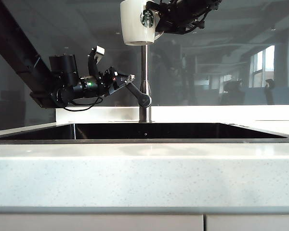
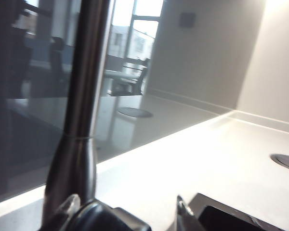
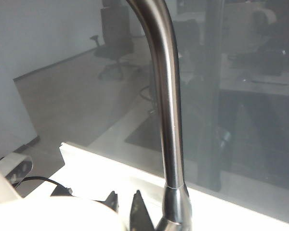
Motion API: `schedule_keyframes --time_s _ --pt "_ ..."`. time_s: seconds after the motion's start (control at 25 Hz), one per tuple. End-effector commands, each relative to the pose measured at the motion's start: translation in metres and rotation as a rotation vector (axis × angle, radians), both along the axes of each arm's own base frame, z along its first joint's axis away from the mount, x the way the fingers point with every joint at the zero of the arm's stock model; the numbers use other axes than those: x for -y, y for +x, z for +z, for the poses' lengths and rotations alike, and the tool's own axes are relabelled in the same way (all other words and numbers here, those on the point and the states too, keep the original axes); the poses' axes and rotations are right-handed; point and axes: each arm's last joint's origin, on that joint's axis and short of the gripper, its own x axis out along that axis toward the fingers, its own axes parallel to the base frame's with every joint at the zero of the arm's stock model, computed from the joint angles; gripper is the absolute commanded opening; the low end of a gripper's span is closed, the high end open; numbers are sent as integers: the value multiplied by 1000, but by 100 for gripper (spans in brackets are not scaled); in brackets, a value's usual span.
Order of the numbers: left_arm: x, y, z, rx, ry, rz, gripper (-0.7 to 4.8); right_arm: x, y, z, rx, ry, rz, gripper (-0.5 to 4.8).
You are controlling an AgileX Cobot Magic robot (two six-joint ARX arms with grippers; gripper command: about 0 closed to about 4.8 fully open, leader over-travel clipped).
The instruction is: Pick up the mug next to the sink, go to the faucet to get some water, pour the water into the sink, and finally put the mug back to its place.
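The white mug (image 1: pixel 137 21) with the green logo hangs high at the top of the exterior view, just over the faucet (image 1: pixel 144 72). My right gripper (image 1: pixel 160 23) is shut on it at the handle side. In the right wrist view the mug (image 3: pixel 53 214) fills the near corner beside the gripper (image 3: pixel 124 204), with the faucet (image 3: pixel 166 96) close behind. My left gripper (image 1: pixel 126 80) is at the faucet's lever (image 1: pixel 137 92), above the dark sink (image 1: pixel 144 131). In the left wrist view its fingertips (image 2: pixel 183 209) stand wide apart, open, with the lever's dark end (image 2: pixel 103 216) between them by the faucet pipe (image 2: pixel 82 96).
A white counter (image 1: pixel 144 173) runs along the front of the sink, and a narrow white ledge (image 1: pixel 221 113) lies behind it under a dark glass wall. A round dark disc (image 2: pixel 286 161) is set into the counter beyond the sink's corner (image 2: pixel 221 216).
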Motion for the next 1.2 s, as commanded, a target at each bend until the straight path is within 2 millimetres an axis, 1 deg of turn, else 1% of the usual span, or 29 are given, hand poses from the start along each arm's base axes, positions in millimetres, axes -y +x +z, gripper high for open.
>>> schedule_keyframes --time_s 0.04,0.16,0.4,0.52,0.68,0.72,0.84,1.12,1.2 --pt "5 -5 13 48 20 -114 245 0 -5 18 76 48 11 -5" --pt "6 -6 10 17 53 -200 238 0 -5 18 76 48 11 -5" --pt "5 -7 9 9 69 -236 237 0 -6 18 76 48 11 -5" --pt "4 -6 9 10 67 -228 237 0 -6 18 76 48 11 -5" --pt "3 -4 9 75 70 -127 238 0 -5 18 76 48 10 -5" --pt "2 -2 7 89 78 -77 238 0 -5 18 76 47 10 -5" --pt "2 1 5 82 82 -14 238 1 -5 18 76 47 10 -5" --pt "1 5 -2 49 119 72 238 0 -5 17 75 47 10 -5" --pt "1 5 -3 42 120 70 238 0 -5 17 75 47 10 -5"
